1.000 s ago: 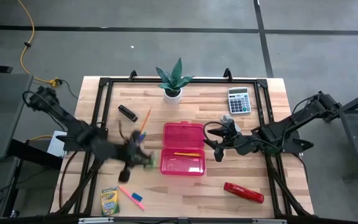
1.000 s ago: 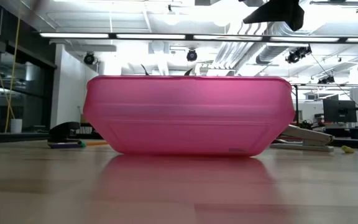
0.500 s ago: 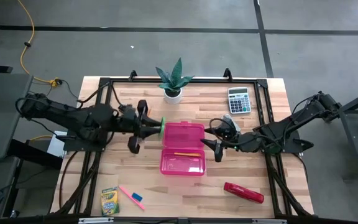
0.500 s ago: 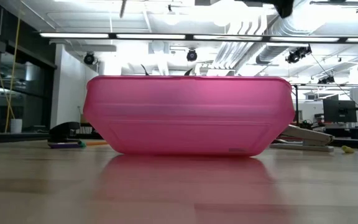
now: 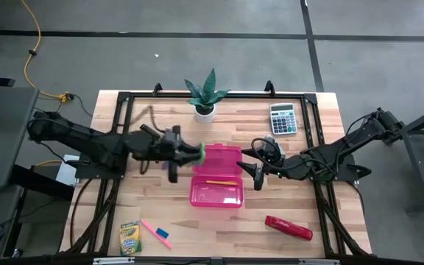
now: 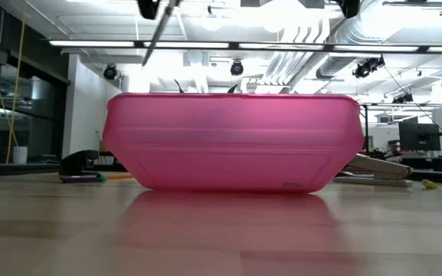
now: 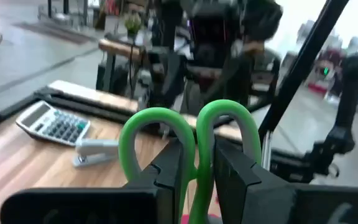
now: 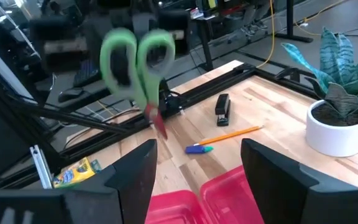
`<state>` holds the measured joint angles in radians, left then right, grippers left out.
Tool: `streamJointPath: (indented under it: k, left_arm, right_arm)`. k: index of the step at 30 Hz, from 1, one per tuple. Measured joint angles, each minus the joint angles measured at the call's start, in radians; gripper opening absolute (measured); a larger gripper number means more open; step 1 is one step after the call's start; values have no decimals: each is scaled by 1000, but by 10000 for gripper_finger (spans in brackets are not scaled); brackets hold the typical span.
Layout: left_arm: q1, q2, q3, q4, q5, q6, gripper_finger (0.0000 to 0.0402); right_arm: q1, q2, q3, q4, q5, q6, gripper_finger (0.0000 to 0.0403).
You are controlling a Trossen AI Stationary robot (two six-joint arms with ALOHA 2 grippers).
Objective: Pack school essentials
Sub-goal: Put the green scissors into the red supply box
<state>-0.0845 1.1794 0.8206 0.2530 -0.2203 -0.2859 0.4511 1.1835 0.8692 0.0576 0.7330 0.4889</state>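
Observation:
My left gripper [image 5: 191, 152] hovers above the table at the far left corner of the open pink box [image 5: 217, 177], shut on the green-handled scissors [image 5: 200, 151]. One blade [image 6: 156, 34] shows at the top of the low view. My right gripper [image 5: 258, 173] is open at the box's right side, touching nothing. An orange pencil [image 5: 223, 182] lies in the box. The crayon box [image 5: 130, 237], pink marker [image 5: 150, 230] and blue eraser [image 5: 163, 235] lie near the near left edge. My left gripper pinches the scissors between its two fingers [image 7: 174, 169] just below the green handle loops, where they join [image 7: 196, 163]. The fingers come level from the table's left. The loops stand out past the fingertips. The scissors are lifted clear, blades slanting down [image 8: 157, 123].
A potted plant [image 5: 203, 96] and grey calculator [image 5: 283, 118] stand at the far edge. A red stapler [image 5: 288, 227] lies near the near right. A second orange pencil [image 8: 232, 132], a blue-green marker [image 8: 197, 148] and a black item [image 8: 222, 106] lie left of the box.
My left gripper, holding the scissors, has swung from left of the box toward the far edge, then right, to the box's far left corner. The scissors came along clear of the table with it.

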Motion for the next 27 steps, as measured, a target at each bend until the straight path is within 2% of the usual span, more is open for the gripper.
streamJointPath:
  k: [5,14,19,27]
  left_arm:
    - [-2,183,93,-109,29,-1,47]
    - [-13,467,201,-49,142,9,47]
    - [-35,557,213,-58,211,3,47]
    - [-78,626,213,-58,217,8,64]
  right_arm:
    - [0,0,0,7,0,0,225]
    - [0,0,0,8,41,2,225]
    - [0,0,0,7,44,1,225]
    - [0,0,0,3,55,2,225]
